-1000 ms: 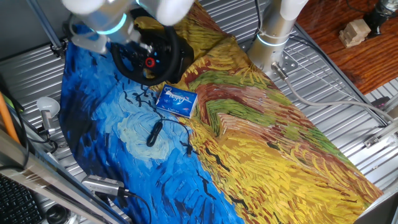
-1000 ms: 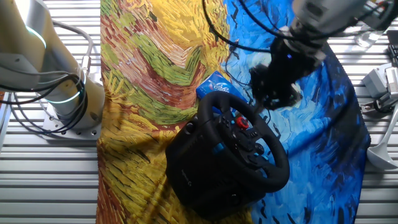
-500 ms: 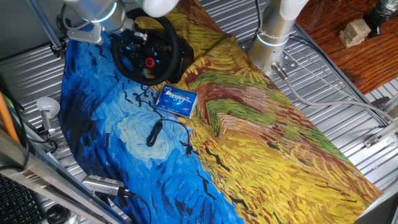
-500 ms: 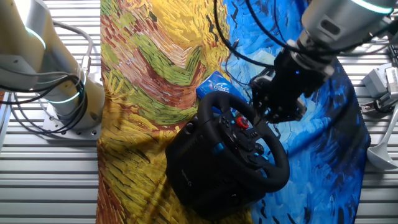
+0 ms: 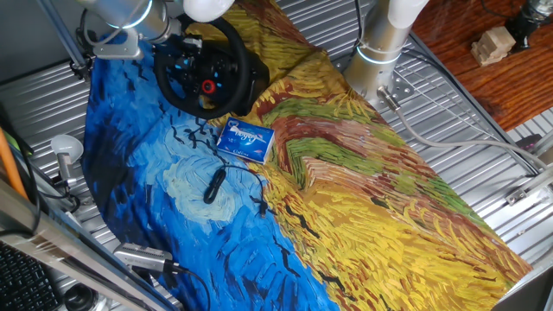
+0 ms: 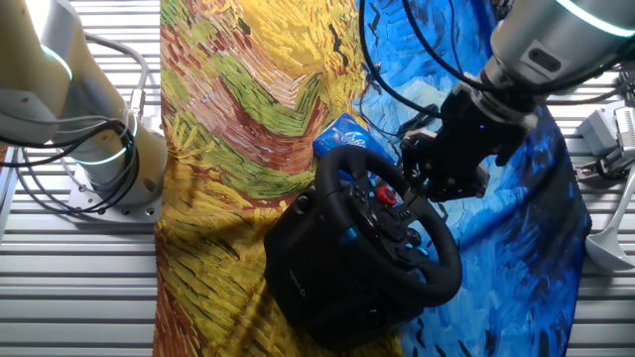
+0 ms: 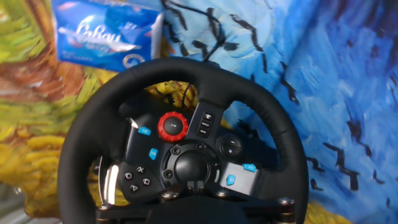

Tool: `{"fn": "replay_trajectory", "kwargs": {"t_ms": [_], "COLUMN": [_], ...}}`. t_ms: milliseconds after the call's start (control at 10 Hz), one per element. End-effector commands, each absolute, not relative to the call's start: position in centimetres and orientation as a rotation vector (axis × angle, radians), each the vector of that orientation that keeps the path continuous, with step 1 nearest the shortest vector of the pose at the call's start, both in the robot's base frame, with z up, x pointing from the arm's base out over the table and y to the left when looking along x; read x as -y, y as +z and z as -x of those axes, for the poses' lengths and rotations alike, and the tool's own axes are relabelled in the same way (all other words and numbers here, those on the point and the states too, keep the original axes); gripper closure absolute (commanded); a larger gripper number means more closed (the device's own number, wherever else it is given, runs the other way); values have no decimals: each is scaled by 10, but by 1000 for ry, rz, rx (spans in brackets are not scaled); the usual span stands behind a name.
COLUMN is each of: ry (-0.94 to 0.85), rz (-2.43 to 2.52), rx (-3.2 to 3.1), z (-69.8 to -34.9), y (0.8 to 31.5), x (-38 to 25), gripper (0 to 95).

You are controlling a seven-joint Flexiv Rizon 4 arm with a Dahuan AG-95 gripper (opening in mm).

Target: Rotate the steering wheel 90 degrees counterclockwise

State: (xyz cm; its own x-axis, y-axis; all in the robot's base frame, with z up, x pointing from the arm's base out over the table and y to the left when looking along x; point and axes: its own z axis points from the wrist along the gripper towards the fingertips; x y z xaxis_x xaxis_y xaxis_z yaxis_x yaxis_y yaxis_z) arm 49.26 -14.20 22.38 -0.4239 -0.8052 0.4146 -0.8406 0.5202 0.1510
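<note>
The steering wheel [image 5: 210,76] is a black round rim on a bulky black base, at the far left end of the painted cloth. Its hub carries a red knob [image 7: 172,126] and small blue buttons. It also shows as the steering wheel [image 6: 443,260] from the other side and fills the hand view as the steering wheel [image 7: 186,70]. My gripper [image 6: 427,188] hangs in front of the wheel's face on the blue side of the cloth, close to the rim. Its fingertips sit together with nothing between them, gripper [image 7: 194,185]. I cannot tell whether they touch the wheel.
A small blue packet [image 5: 245,139] lies just in front of the wheel, packet [image 7: 106,34]. A thin black cable with a plug [image 5: 213,185] lies further along the cloth. A second arm's base [image 5: 377,53] stands at the cloth's edge. Ribbed metal table surrounds the cloth.
My gripper has moved in closer to the wheel's face and rim. The arm now covers less of the wheel in one fixed view. The wheel itself has not turned.
</note>
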Motion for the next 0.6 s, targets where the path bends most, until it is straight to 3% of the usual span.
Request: {"fn": "replay_trajectory", "kwargs": {"t_ms": [100, 600], "ry": [65, -93], "rz": [-1448, -1754], "rx": [2266, 2069], "z": [-493, -494], "y": [224, 226], "x": [142, 141], "gripper": [950, 950]}}
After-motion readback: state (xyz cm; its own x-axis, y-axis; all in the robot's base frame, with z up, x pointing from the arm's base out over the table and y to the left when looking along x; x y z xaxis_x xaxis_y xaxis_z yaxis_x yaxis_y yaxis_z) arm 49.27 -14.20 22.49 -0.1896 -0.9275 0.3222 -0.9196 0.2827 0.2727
